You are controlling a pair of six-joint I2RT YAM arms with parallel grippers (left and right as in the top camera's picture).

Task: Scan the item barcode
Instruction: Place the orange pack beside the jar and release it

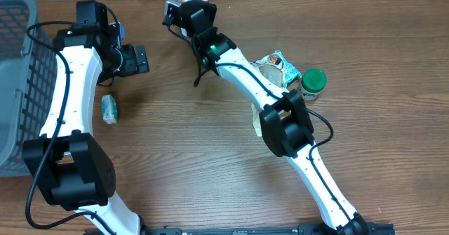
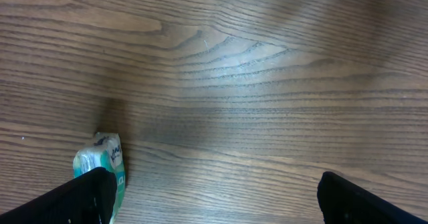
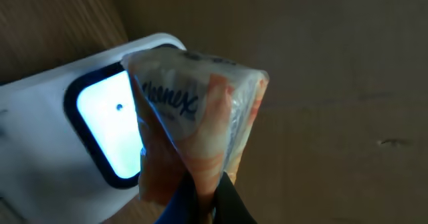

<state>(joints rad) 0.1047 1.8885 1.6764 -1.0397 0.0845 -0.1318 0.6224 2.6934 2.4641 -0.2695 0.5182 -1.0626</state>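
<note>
Mid-scan. Got the tissue pack [image 3: 194,130] pinched by its lower end in the right hand [image 3: 206,202], clamped tight on it, up at the scanner [image 3: 100,140] on the far edge of the worktop [image 1: 210,165]. Lit scanner window just behind the pack, partly covered by it. Can't find the barcode in any view. Only the brand face shows to the wrist camera, so the code is probably on the side toward the window or on an end; can't tell which.

To do this step well:
- Square the barcode face to the window, since the pack looks tilted against it right now.
- Rotate the wrist slowly, pause at each face, wait for a read.
- Leave a small gap, no contact with the glass.
- Watch for glare and wrinkles in the soft wrap. Change the angle, don't squeeze harder.
- Narrow grip at one end, so expect sag or slip if swung fast.

Left hand [image 2: 221,200] wide apart over bare wood, holding nothing, green pack [image 2: 103,164] just beside it. Best left there, clear of the right arm. Basket [image 1: 21,31] at far left, presumably for afterwards.
</note>
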